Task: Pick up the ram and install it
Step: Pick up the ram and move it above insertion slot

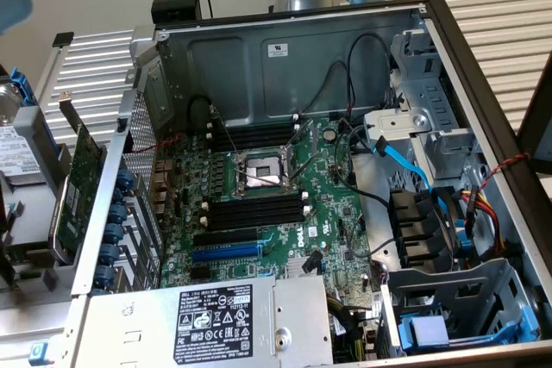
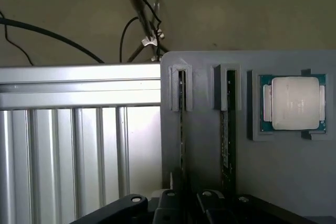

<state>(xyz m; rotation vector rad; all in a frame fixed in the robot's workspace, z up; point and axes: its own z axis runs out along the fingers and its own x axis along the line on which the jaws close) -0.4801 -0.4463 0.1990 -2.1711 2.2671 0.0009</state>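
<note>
Grey holder (image 2: 202, 150) with the ram (image 2: 181, 129) standing on edge in a groove, and the gripper (image 2: 189, 208) at the ram's near end.
I cannot tell whether the gripper is clamped on it. A second stick (image 2: 227, 129) stands between the ram and a processor chip (image 2: 295, 102). The exterior view shows an open computer case (image 1: 285, 58) with empty black memory slots (image 1: 259, 208).
</note>
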